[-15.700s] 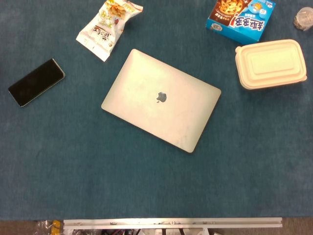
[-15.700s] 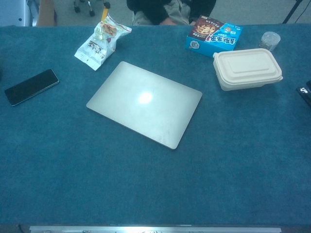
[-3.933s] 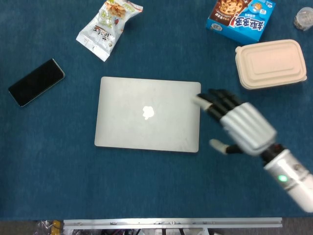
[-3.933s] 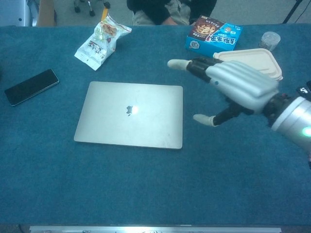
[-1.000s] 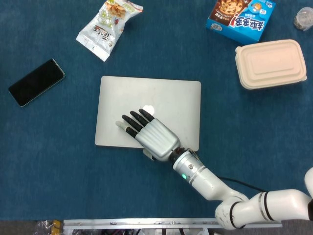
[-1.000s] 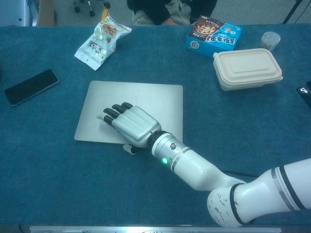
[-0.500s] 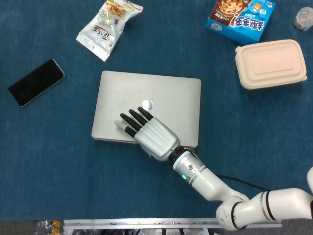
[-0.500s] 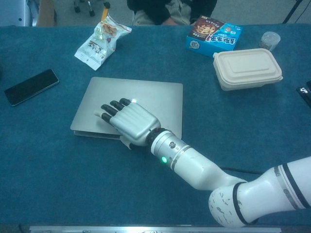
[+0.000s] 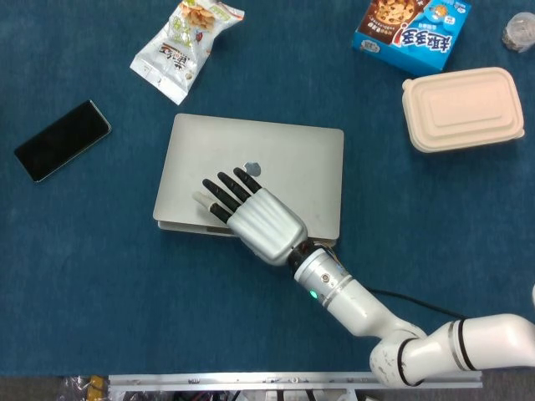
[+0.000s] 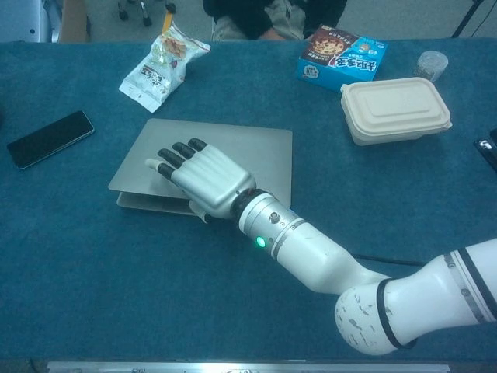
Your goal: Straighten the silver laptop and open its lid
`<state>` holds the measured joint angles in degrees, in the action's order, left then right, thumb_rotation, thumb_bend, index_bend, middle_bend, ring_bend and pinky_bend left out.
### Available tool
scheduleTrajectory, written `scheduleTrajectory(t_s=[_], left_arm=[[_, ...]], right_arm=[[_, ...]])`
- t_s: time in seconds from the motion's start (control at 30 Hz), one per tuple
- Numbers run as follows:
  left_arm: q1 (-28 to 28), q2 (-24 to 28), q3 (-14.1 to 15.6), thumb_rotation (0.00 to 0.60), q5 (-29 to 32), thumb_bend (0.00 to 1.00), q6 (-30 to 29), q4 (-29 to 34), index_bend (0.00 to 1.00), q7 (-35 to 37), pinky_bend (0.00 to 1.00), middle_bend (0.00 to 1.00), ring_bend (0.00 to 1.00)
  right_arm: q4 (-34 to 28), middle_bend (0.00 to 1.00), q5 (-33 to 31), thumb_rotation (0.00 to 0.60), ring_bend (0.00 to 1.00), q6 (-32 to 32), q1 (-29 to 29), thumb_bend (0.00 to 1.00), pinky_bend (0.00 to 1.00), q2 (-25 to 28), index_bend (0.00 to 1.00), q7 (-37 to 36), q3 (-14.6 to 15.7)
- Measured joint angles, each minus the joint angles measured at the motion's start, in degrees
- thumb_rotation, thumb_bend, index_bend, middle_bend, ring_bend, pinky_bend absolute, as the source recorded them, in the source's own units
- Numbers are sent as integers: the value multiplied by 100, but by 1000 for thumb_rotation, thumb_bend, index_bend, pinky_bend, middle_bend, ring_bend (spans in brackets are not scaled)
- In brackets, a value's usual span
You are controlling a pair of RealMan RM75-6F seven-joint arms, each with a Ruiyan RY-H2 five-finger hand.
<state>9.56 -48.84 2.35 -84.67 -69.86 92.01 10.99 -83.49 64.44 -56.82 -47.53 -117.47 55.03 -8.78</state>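
The silver laptop (image 9: 284,159) lies square to the table edge on the blue cloth, also seen in the chest view as the laptop (image 10: 233,148). Its lid is raised a little at the front, and a strip of the base (image 10: 151,203) shows under it. My right hand (image 9: 255,219) reaches in from the lower right and holds the lid's front edge, fingers spread flat on top. In the chest view the right hand (image 10: 203,183) covers the front middle of the lid; the thumb shows partly at the front edge. My left hand shows in neither view.
A black phone (image 9: 62,139) lies left of the laptop. A snack bag (image 9: 184,46) sits behind it at the left. A blue biscuit box (image 9: 411,32) and a beige lidded container (image 9: 462,109) stand at the back right, with a small cup (image 10: 432,64) beyond.
The laptop was turned square earlier. Over the last second the lid's front edge has risen off the base under my right hand, and the gap has widened.
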Motion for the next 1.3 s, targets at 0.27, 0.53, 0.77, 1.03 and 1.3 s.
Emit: scheduleTrajectory(t_s=[0.27, 0.53, 0.77, 1.03, 1.3], left_arm=[[127, 73, 198, 600, -282, 342, 332, 24, 244, 71, 0, 252, 118], [324, 137, 487, 502, -968, 342, 571, 6, 228, 506, 0, 217, 118], [654, 165, 749, 363, -1573, 342, 866, -62, 166, 810, 0, 122, 51], [1052, 95, 926, 346, -2100, 342, 1120, 176, 115, 690, 0, 64, 14], [1342, -104, 1021, 334, -2340, 342, 1332, 373, 55, 473, 0, 25, 0]], right_arm=[[-105, 48, -115, 600, 0, -96, -80, 452, 107, 64, 1, 184, -54], [-117, 47, -207, 600, 0, -151, -161, 452, 107, 62, 1, 297, -55], [-128, 47, -259, 600, 0, -220, -221, 452, 107, 78, 1, 396, -64], [-162, 45, -316, 600, 0, -278, -274, 452, 107, 110, 1, 461, -71], [-211, 45, -360, 600, 0, -324, -348, 452, 107, 168, 1, 525, -111]])
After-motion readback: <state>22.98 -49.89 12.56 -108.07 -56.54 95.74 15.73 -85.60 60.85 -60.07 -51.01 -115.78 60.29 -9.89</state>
